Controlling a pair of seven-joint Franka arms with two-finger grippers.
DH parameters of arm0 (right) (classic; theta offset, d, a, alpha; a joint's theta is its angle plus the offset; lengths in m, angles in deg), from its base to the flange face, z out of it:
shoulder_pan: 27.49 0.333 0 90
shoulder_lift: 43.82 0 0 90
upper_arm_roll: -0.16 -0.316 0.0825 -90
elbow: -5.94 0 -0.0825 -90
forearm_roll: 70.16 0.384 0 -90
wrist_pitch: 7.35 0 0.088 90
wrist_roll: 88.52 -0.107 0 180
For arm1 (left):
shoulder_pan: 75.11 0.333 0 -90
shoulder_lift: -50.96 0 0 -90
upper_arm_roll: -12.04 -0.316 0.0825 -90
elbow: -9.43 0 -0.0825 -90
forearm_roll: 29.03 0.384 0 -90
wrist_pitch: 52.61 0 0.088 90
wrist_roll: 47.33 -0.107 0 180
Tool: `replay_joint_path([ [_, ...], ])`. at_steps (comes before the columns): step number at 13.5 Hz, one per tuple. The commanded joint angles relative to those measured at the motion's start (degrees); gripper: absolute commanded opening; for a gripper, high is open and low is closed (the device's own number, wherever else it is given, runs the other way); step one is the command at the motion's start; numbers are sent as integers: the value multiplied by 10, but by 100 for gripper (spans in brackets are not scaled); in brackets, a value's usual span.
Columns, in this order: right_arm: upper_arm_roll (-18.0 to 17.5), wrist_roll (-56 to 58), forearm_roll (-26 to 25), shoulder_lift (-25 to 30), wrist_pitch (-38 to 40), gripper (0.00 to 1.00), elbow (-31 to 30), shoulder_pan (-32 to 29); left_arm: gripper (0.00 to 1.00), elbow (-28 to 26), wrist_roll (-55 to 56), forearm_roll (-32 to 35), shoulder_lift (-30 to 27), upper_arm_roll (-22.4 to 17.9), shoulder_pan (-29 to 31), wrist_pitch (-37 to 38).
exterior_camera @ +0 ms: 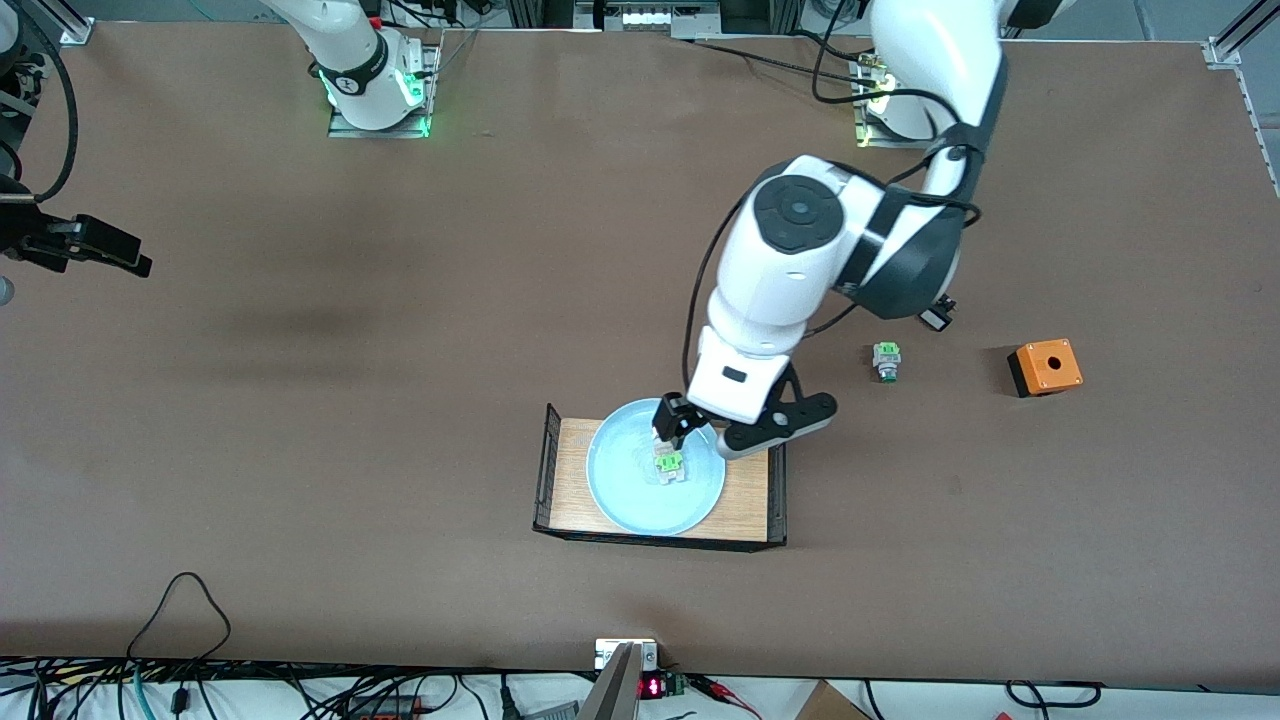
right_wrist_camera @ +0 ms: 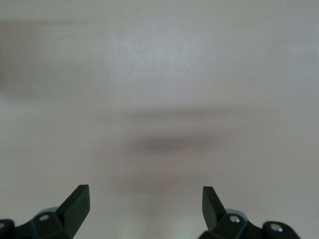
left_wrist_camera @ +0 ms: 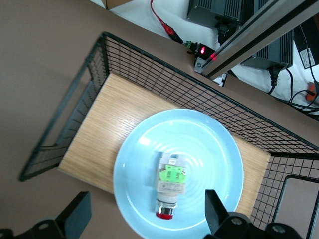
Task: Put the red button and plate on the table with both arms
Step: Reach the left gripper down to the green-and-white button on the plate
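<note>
Basically nothing's done yet imo. The small red-capped push button w/ grey body and green block (left_wrist_camera: 169, 188) is lying on its side in the round pale-blue plate (left_wrist_camera: 139, 154), and the plate sits in the little wooden tray w/ black mesh ends (left_wrist_camera: 107, 124), not on the big brown tabletop (exterior_camera: 350, 400). Left gripper (left_wrist_camera: 144, 214) hangs right over the button, jaws wide apart, holding nothing. Right gripper (right_wrist_camera: 144, 206) waits over bare table at its own end, also spread, empty. Both of the 2 items still need moving.
</note>
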Motion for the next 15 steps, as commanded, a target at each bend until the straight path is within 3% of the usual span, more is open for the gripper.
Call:
replay_joint_path([
  [1, 0, -8, -6, 6, 5, 100, -1, 1, 100, 29, 27, 12, 38, -23, -21, -23],
  [6, 0, -8, -6, 6, 5, 100, -1, 1, 100, 32, 56, 45, 70, -30, -43, -41],
  [10, 0, -7, -6, 6, 5, 100, -1, 0, 100, 34, 78, 46, 102, -67, -72, -69],
  [15, 0, -8, -6, 5, 5, 100, -1, 0, 100, 70, 96, 46, 131, -79, -74, -70],
])
